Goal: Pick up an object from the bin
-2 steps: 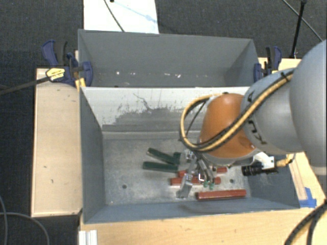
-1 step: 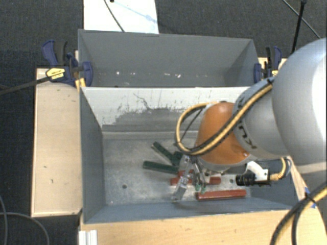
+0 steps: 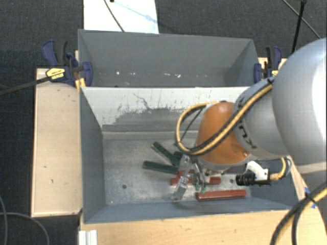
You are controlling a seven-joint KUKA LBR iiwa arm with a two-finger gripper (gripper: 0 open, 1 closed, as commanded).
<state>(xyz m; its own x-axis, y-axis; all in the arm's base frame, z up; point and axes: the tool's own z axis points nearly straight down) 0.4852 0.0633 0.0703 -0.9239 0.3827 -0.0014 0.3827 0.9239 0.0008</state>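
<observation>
The grey arm (image 3: 301, 111) takes up the right side of the camera view and reaches down to the left into the bin (image 3: 92, 152). The bin is a grey metal box with sloping walls and a scuffed floor. An orange cover (image 3: 219, 137) sits on the arm's wrist, and yellow and black cables (image 3: 186, 121) loop around its left side.

Below the cover, the hand (image 3: 188, 184) is low over the floor in the front right part of the bin, in a small cluster of loose things. I cannot tell how far it is open, nor whether it has hold of anything.

The largest loose thing is a red-brown bar (image 3: 222, 194). It lies flat just to the right of the hand, parallel to the front wall and close to it. Two dark green strips lie to the hand's left and behind it. The long strip (image 3: 158, 165) lies nearly level on the floor. The shorter strip (image 3: 164, 150) lies at a slant, running toward the cover. A small red piece (image 3: 176, 179) lies just beside the hand on its left. A small green piece (image 3: 200, 189) lies at the hand's right, near the end of the bar.
</observation>
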